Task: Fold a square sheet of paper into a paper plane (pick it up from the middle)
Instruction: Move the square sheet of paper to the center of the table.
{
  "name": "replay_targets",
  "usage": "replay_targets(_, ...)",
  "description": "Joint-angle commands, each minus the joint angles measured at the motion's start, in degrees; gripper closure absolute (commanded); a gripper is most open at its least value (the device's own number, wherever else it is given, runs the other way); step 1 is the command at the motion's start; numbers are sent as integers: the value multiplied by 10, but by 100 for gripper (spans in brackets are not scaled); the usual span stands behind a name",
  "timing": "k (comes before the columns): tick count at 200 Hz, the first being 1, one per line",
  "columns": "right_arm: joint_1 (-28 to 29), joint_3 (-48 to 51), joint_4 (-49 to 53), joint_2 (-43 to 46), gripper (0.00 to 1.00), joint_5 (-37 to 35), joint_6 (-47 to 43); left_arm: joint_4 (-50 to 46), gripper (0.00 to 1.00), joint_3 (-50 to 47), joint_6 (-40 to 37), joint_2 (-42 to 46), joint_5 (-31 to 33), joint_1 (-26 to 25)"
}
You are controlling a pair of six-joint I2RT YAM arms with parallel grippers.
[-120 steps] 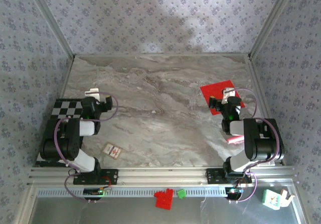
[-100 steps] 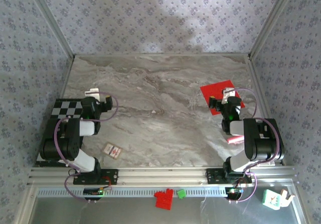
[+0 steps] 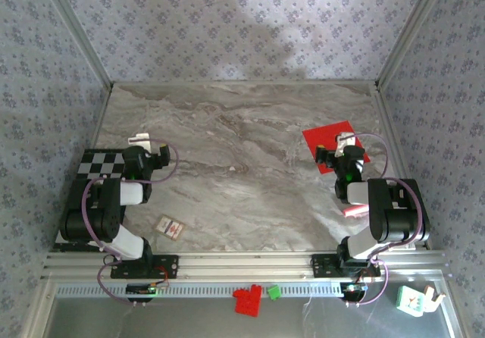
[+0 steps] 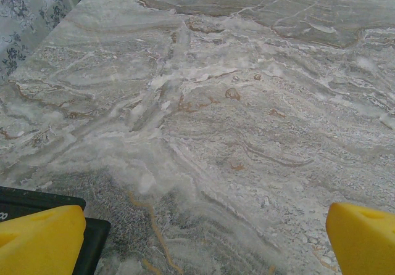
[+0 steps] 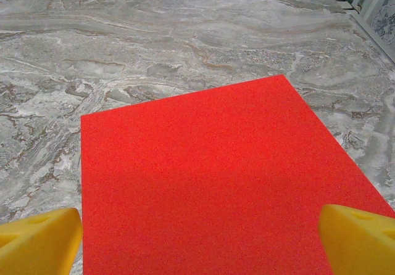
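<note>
red paper near right table edge, open marble leftward

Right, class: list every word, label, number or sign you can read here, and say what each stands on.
No text can be read.
Small white card: a red mark, too small to read.
White object off the table's near right corner: green marking, too blurred.
Red sheet of paper: plain.

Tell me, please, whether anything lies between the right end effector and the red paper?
Nothing visible does. The right end effector, open, is over the near part of the paper, which lies flat with nothing on it.
</note>
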State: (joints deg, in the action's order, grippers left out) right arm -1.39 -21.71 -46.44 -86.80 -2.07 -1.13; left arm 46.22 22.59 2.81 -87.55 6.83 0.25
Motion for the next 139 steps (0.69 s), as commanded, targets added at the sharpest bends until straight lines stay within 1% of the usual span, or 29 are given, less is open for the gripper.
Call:
replay_targets(1,-6,-9,6,-6,0,7,-4,4,0,11,-5,-4,-10,2)
replay_targets(47,-5,-9,7,-2,0,12,-6,7,0,8,-6,-3,-12,2)
replay_targets(61,-3,-23,40,12,0,18,-11,-3,0,10,-10,9,-23,2)
replay_targets(76,0,-42,97,43,0,17,-17,-35,0,19,-9,34,-17,1)
replay_targets(89,4,-53,135,72,0,6,-17,-85,0,33,-6,62,-3,0)
replay_targets(101,13,-67,182,106,0,-13,-16,-152,0,58,2,91,13,-1)
replay_targets(110,17,-84,224,128,0,-37,12,-209,0,82,20,112,26,-3)
replay_targets(116,16,-101,261,139,0,-41,38,-244,0,98,40,125,30,-3)
replay_targets(128,10,-133,328,151,0,-24,91,-312,0,133,84,147,13,-3)
replay_targets(139,6,-162,382,151,0,0,140,-372,0,168,126,159,-22,-9)
